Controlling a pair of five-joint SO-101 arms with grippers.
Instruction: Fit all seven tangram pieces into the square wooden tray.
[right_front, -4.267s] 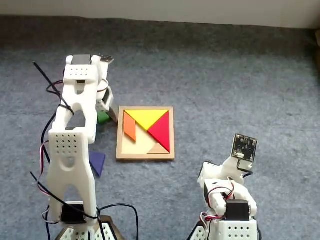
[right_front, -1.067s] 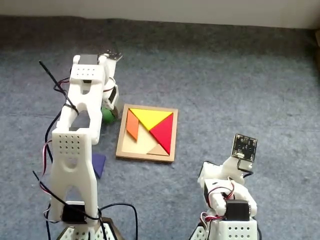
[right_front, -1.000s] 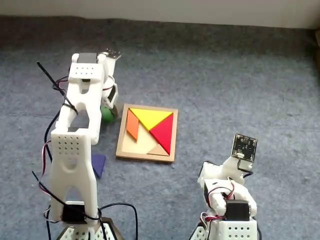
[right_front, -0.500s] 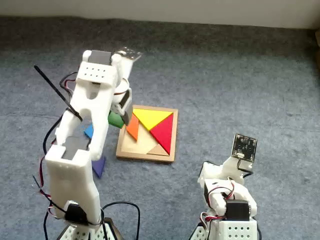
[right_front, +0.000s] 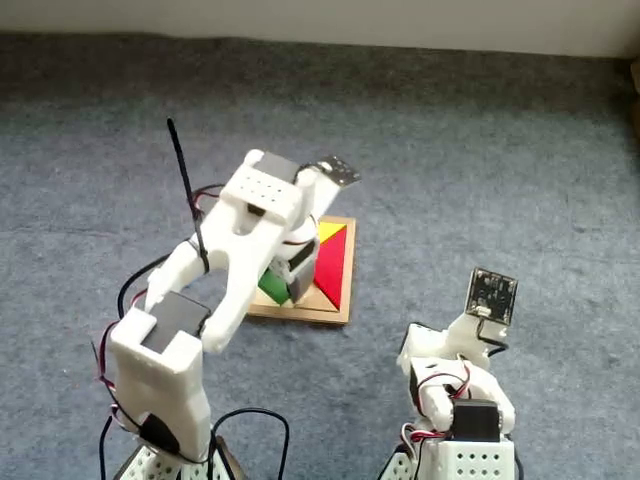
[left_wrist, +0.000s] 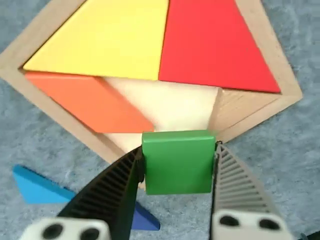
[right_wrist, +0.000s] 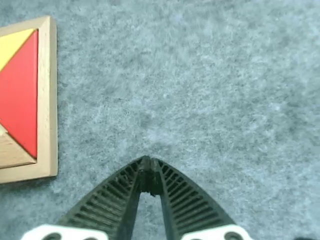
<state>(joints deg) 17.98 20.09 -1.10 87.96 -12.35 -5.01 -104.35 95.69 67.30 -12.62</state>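
My left gripper (left_wrist: 176, 165) is shut on the green square piece (left_wrist: 177, 161) and holds it above the near edge of the square wooden tray (left_wrist: 260, 37). In the tray lie the yellow triangle (left_wrist: 112, 37), the red triangle (left_wrist: 210, 45), the orange parallelogram (left_wrist: 90, 102) and a plain wood triangle (left_wrist: 240, 107). From above, the left arm covers most of the tray (right_front: 342, 300), and the green piece (right_front: 272, 286) shows under it. A blue triangle (left_wrist: 37, 186) lies on the carpet beside the tray. My right gripper (right_wrist: 149, 186) is shut and empty over bare carpet, right of the tray (right_wrist: 47, 100).
Grey carpet covers the whole table. The right arm's base (right_front: 460, 400) sits folded at the front right. A pale wall edge runs along the far side.
The left arm swung right from beside the tray to over it, carrying the green square. The tray itself shifted slightly between the oldest frame and the later ones. The right arm stayed still.
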